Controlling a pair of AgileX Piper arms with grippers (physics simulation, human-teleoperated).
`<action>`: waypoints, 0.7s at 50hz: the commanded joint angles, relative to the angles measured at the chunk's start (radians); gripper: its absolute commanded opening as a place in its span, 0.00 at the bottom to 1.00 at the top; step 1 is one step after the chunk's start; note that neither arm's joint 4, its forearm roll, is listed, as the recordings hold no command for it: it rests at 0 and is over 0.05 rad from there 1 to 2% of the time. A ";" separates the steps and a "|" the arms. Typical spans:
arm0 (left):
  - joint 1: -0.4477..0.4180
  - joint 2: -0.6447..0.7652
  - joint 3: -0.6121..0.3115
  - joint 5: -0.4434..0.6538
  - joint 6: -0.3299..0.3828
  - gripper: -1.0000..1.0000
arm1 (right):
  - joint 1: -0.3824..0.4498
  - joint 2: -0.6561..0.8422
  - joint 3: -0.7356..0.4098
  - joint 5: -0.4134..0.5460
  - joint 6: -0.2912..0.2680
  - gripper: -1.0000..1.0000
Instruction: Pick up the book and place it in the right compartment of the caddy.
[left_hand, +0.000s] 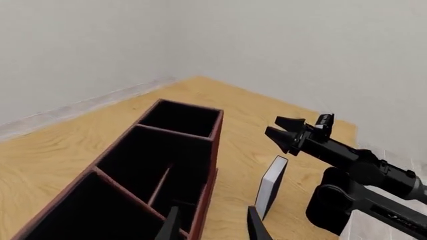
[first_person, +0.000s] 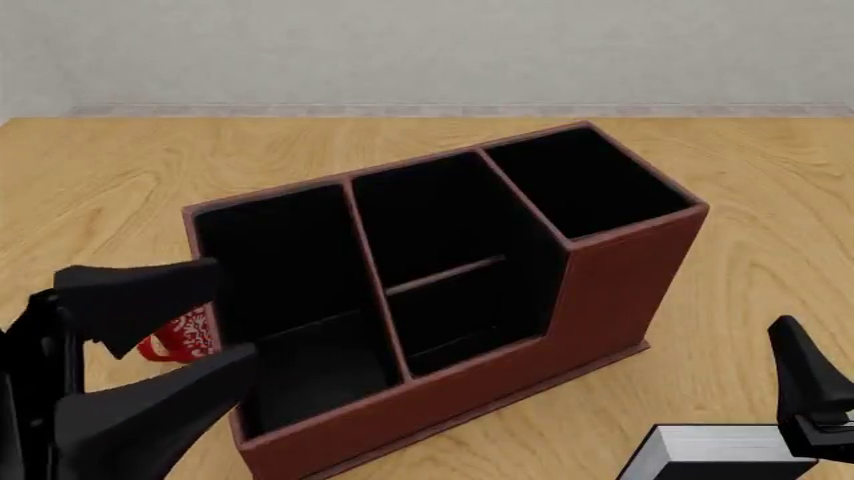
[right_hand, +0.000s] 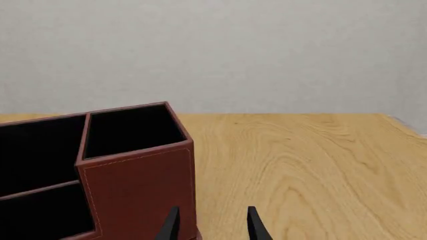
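Note:
The reddish-brown caddy (first_person: 627, 290) stands mid-table, turned at an angle, its three black-lined sections holding nothing. Its right compartment (first_person: 587, 185) is the tall-walled end section, nearest my right arm. The black book (first_person: 714, 450) with white page edges stands upright on the table in front of that end, at the front view's lower edge. In the left wrist view my right gripper (left_hand: 272, 126) hovers open just above the book (left_hand: 272, 182), apart from it. My left gripper (first_person: 234, 312) is open near the caddy's low-fronted left end, holding nothing.
A red mug (first_person: 180, 335) sits just left of the caddy, partly hidden behind my left gripper's fingers. The wooden table (first_person: 747, 170) runs back to a pale wall. In the right wrist view the caddy's tall end wall (right_hand: 140, 185) is close in front of the fingers.

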 joint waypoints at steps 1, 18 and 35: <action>0.002 0.173 0.007 -0.141 0.018 1.00 | 0.000 -0.001 0.000 0.001 0.000 1.00; -0.061 0.348 -0.028 -0.250 0.015 1.00 | 0.000 -0.001 0.001 0.001 0.001 1.00; -0.129 0.504 -0.071 -0.341 0.014 1.00 | 0.000 -0.001 0.000 0.001 0.001 1.00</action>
